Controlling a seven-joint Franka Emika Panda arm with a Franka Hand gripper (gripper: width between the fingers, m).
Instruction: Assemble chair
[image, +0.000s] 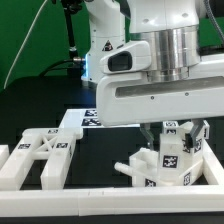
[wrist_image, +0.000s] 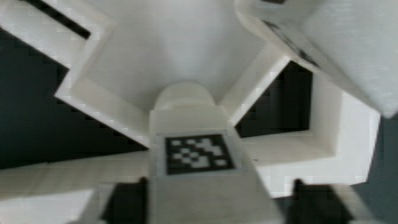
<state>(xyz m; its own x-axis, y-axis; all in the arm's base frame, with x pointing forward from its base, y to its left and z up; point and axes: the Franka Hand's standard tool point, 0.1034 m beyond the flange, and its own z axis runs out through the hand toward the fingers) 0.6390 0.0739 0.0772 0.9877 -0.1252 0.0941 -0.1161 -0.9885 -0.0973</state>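
The robot arm (image: 150, 60) fills the upper part of the exterior view, its wide white hand lowered over the black tabletop (image: 105, 150), which is fenced along its front edge by a plain white rail (image: 110, 205). The chair is not yet one piece. A cross-braced frame (image: 40, 152) lies flat near the front edge on the exterior view's left, and a flat slab (image: 70, 122) lies behind it toward the back edge. A cluster of tagged blocks (image: 172, 160), seemingly fitted together, stands near the front edge on the exterior view's right, directly under the hand. In the wrist view the gripper (wrist_image: 210, 200) straddles a narrow flat-topped block (wrist_image: 196, 112) bearing a black-and-white tag (wrist_image: 199, 152), with a dark finger (wrist_image: 121, 205) on either side. I cannot tell whether the fingers press on the block or stand just off it (that part of the picture is dark and blurred). I judge the step in hand to be taking hold of this block. If the jaws meet it off-centre, one finger would touch first and shove it sideways, which could tilt the cluster or loosen whatever is already fitted. A hold high on the flat sides could slip on the lift. The wide hand also sits close to the neighbouring uprights, so a lift that is not straight could snag them and drag the cluster toward the rail.
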